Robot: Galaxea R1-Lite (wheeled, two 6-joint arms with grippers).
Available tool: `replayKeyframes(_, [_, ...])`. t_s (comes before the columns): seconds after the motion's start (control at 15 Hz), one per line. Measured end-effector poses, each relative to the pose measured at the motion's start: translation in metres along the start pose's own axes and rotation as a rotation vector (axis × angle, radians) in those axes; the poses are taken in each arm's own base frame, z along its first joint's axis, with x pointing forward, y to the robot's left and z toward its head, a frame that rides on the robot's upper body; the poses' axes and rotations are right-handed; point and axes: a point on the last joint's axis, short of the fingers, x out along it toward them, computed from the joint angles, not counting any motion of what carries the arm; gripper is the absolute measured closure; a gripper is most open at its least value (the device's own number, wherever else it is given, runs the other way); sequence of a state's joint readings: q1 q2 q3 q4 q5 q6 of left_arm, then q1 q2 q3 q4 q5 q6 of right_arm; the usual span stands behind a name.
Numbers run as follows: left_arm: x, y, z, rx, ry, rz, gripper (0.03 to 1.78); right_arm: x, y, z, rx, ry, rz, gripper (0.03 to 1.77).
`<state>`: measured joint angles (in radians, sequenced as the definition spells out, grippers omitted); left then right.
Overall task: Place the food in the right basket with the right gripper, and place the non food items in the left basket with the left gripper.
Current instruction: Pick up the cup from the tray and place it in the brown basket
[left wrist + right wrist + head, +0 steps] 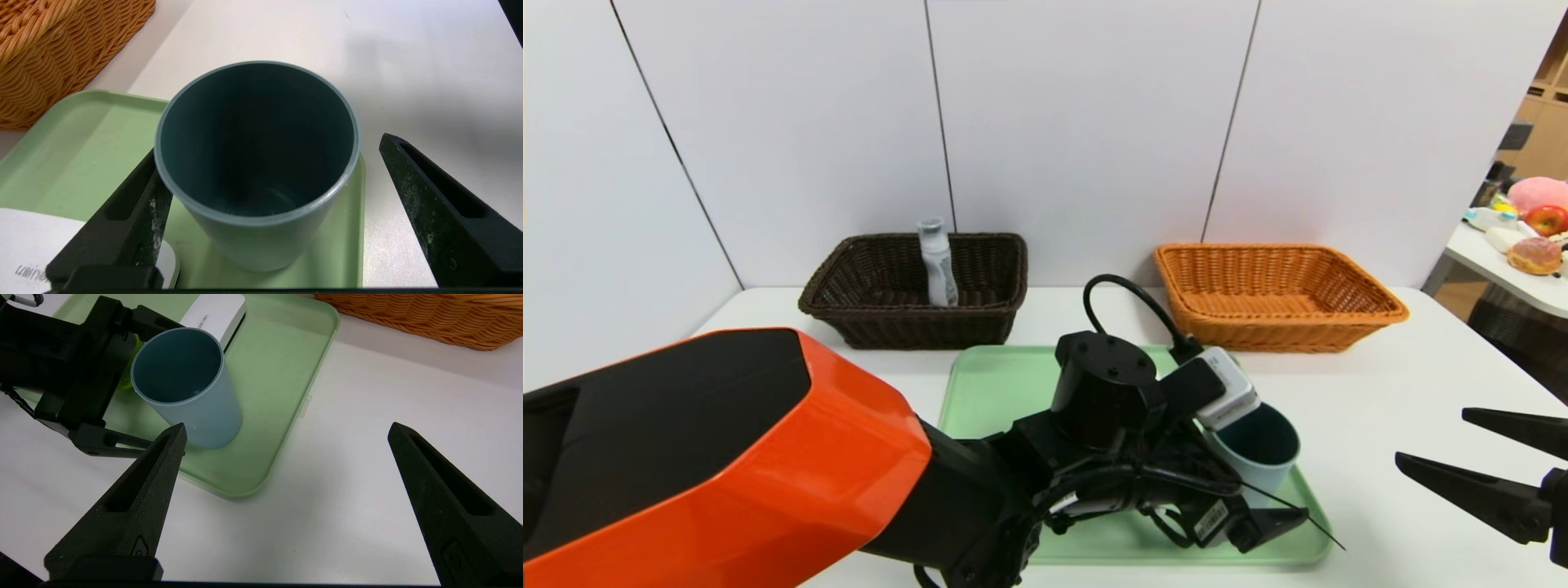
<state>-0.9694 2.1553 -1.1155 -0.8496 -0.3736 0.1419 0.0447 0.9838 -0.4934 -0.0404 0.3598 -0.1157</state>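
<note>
On the green tray (1001, 392) at the counter's (1372, 392) centre, toward its 4 o'clock corner, a blue-grey cup (1258, 449) stands upright and empty. Left end effector (267, 204): open, its two black fingers (130, 216) straddling the cup, one touching or nearly touching the wall, the other standing apart. A white boxy item (214, 314) lies on the tray just beside the cup. Right end effector (282, 506): open, empty, parked over bare counter at 3 o'clock of the tray. Dark basket (915, 286) at 11 o'clock holds a small bottle (937, 261); orange basket (1274, 294) at 1 o'clock shows nothing inside. Step in hand, as judged: grasping the cup, a non-food item. The next move calls for closing squarely on the cup's wall, lifting clear of the tray rim, then carrying toward 11 o'clock to the dark basket.
</note>
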Motion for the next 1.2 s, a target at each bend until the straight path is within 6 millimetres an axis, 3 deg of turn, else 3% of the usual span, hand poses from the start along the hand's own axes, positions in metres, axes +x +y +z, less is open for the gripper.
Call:
replayKeyframes(0.67, [0.018, 0.004, -0.007, -0.006, -0.004, 0.004, 0.12, 0.000, 0.000, 0.001, 0.001, -0.002, -0.002, 0.10])
replayKeyframes(0.87, [0.019, 0.004, -0.009, -0.008, -0.001, 0.005, 0.60, 0.001, -0.001, 0.001, 0.001, 0.000, -0.001, 0.10])
replayKeyframes(1.2, [0.019, 0.004, -0.008, -0.007, -0.002, 0.004, 0.64, 0.000, -0.001, 0.002, 0.001, -0.003, -0.002, 0.10])
